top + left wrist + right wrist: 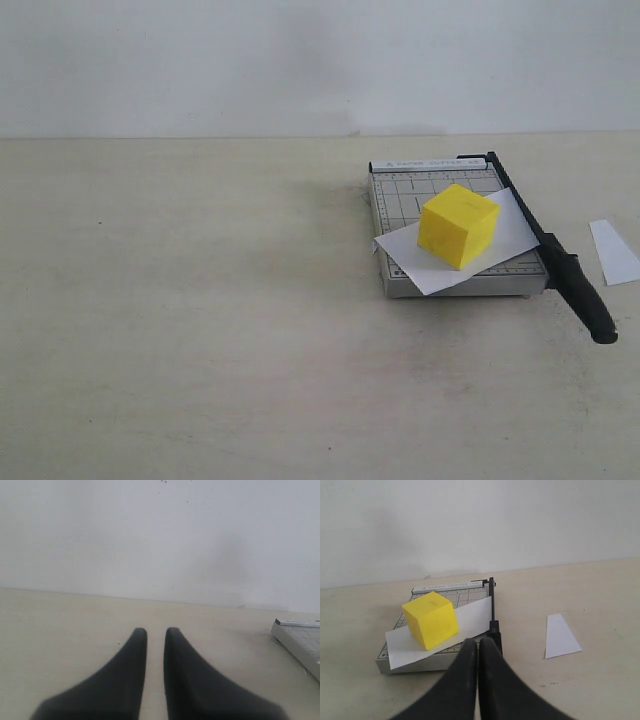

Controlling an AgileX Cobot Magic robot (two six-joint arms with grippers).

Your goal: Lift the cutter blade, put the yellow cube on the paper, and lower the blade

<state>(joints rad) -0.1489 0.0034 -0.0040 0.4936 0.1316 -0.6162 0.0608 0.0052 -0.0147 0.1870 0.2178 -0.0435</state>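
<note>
The yellow cube rests on the white paper, which lies slanted across the grey gridded cutter base. The cutter blade lies down along the base's right edge, its thick black handle sticking out over the table. Neither arm shows in the exterior view. My right gripper is shut on nothing, short of the handle and pointing at it. My left gripper stands over bare table with a narrow gap between its fingers and nothing between them.
A small white offcut strip lies on the table right of the handle. One corner of the cutter base shows in the left wrist view. A pale wall runs along the back of the table.
</note>
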